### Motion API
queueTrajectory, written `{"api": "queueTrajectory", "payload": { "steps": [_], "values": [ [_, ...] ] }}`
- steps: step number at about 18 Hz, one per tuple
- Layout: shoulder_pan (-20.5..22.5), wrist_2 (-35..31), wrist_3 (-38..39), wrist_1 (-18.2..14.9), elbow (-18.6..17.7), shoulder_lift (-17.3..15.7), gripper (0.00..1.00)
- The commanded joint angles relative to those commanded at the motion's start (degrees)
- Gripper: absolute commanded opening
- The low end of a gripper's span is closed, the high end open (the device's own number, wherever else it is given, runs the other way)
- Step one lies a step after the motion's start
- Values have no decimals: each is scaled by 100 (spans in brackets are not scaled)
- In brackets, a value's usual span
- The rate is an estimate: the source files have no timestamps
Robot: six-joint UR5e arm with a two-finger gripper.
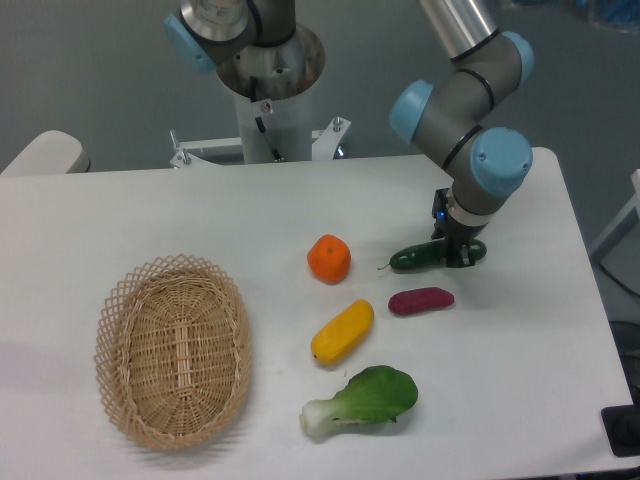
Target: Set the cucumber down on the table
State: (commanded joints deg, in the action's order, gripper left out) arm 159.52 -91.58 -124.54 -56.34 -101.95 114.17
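White table; fingers grip cucumber

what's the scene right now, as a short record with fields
gripper: shut on the cucumber at its right end
cucumber: lies lengthwise, behind the magenta piece; contact with the table unclear
basket: wicker basket, front left, nothing in it
middle row: orange piece, yellow piece, bok choy nearest the front edge
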Motion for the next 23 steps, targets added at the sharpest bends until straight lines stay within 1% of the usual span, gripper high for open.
{"api": "queueTrajectory", "payload": {
  "steps": [1,4,5,6,7,11,13,16,17,20,23],
  "values": [
    [-17,9,17,0,35,-9,100],
    [-210,26,473,-9,272,-114,100],
    [-298,35,657,-17,307,-193,100],
    [-342,35,842,-43,421,-272,100],
    [-369,26,983,-70,518,-299,100],
    [-737,44,1659,-70,817,-343,100],
    [-974,114,2159,-61,879,-378,100],
    [-1273,482,3213,-35,914,-387,100],
    [-1335,492,3478,-35,949,-387,100],
    [-1538,431,3638,-70,1300,-378,100],
    [-1538,413,3797,-88,1581,-343,100]
  ]
}}
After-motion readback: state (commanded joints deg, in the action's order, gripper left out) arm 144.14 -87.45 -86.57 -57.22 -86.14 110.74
